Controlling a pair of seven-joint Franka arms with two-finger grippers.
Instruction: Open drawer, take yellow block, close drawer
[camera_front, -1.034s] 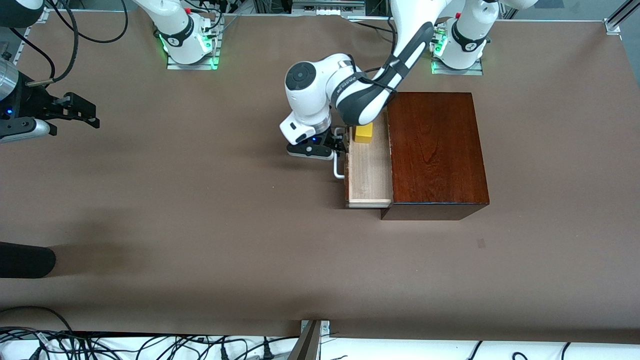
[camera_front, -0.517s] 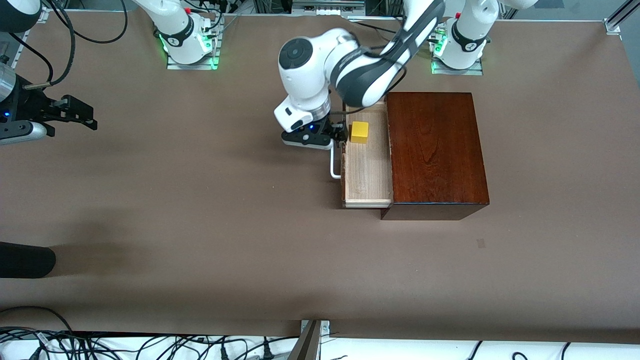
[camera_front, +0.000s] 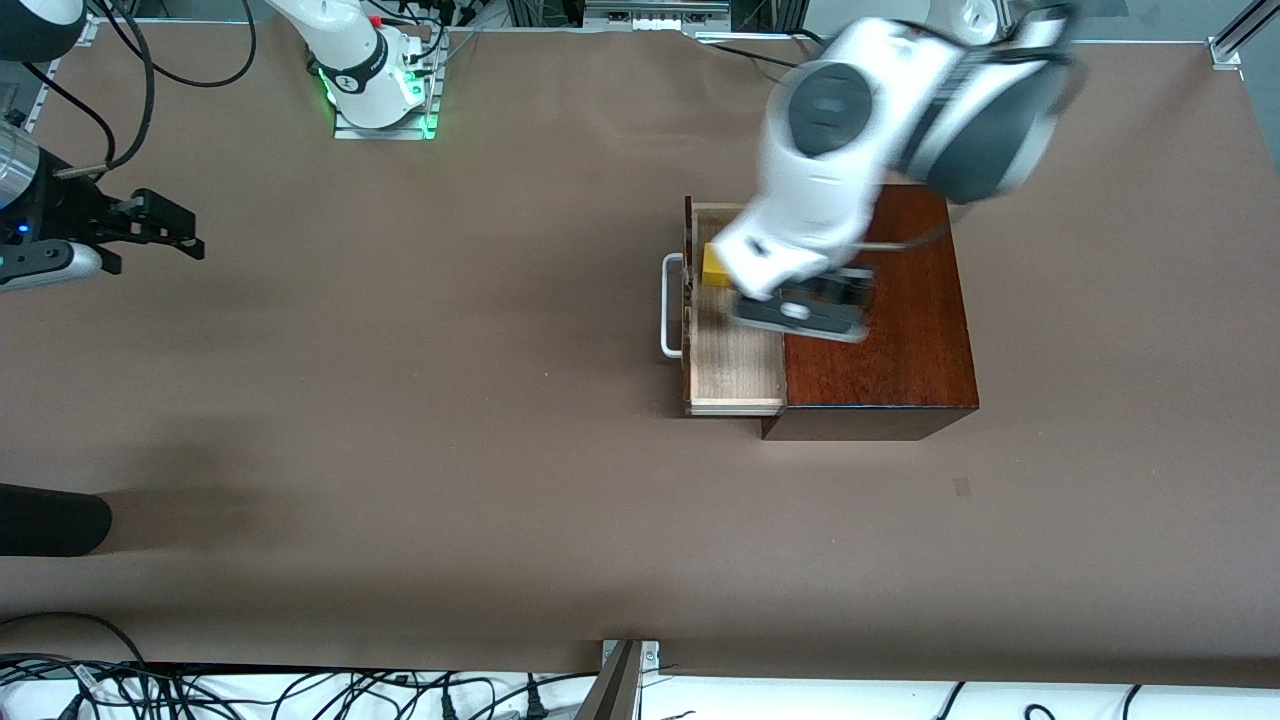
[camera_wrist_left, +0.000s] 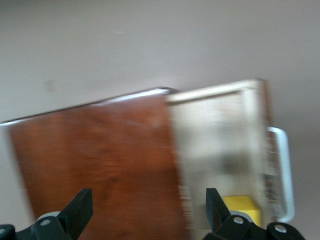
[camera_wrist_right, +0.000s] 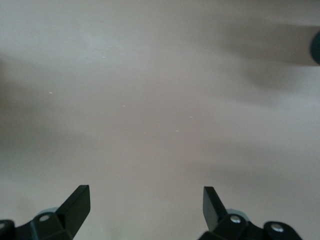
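Note:
The dark reddish-brown box (camera_front: 880, 370) stands toward the left arm's end of the table. Its drawer (camera_front: 735, 375) is pulled out toward the right arm's end, showing pale wood and a white bar handle (camera_front: 668, 310). The yellow block (camera_front: 714, 268) lies in the drawer's part farther from the front camera, half covered by the left arm. My left gripper (camera_front: 815, 305) hangs open and empty over the seam between box top and drawer. The left wrist view shows the box top (camera_wrist_left: 95, 165), drawer (camera_wrist_left: 220, 130), yellow block (camera_wrist_left: 242, 206) and gripper (camera_wrist_left: 147, 212). My right gripper (camera_front: 185, 237) waits open over bare table at the right arm's end; its wrist view shows the gripper (camera_wrist_right: 146, 200) empty.
A black rounded object (camera_front: 50, 520) juts in at the table edge on the right arm's end, nearer the front camera. Cables (camera_front: 300, 690) lie along the table's front edge. Brown tabletop (camera_front: 450, 400) stretches between the drawer and the right gripper.
My left gripper has left the drawer handle, risen and swung over the box and drawer. The drawer slid slightly farther out and stays open. The right arm barely moved.

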